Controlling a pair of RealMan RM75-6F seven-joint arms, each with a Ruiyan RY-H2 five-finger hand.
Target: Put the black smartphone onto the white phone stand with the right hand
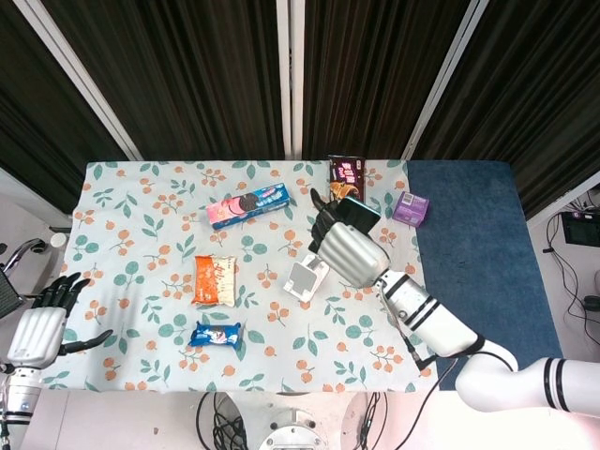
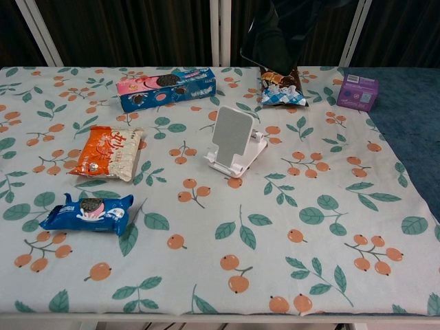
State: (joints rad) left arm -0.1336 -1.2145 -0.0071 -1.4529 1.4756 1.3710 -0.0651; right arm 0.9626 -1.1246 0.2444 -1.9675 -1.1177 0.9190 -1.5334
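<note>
My right hand (image 1: 345, 246) holds the black smartphone (image 1: 357, 213) high over the table, just right of and above the white phone stand (image 1: 306, 277). In the chest view the phone (image 2: 271, 38) shows as a dark slab at the top edge, above and behind the stand (image 2: 232, 141), with the hand itself hard to make out. The stand sits mid-table, its back plate tilted and nothing on it. My left hand (image 1: 42, 323) hangs at the table's near left corner, fingers spread, holding nothing.
On the floral cloth (image 1: 150, 225) lie a cookie box (image 1: 247, 205), an orange snack bag (image 1: 215, 280), a blue cookie pack (image 1: 217, 334), a dark snack bag (image 2: 280, 86) and a small purple box (image 1: 410, 208). A blue mat (image 1: 478, 253) covers the right side.
</note>
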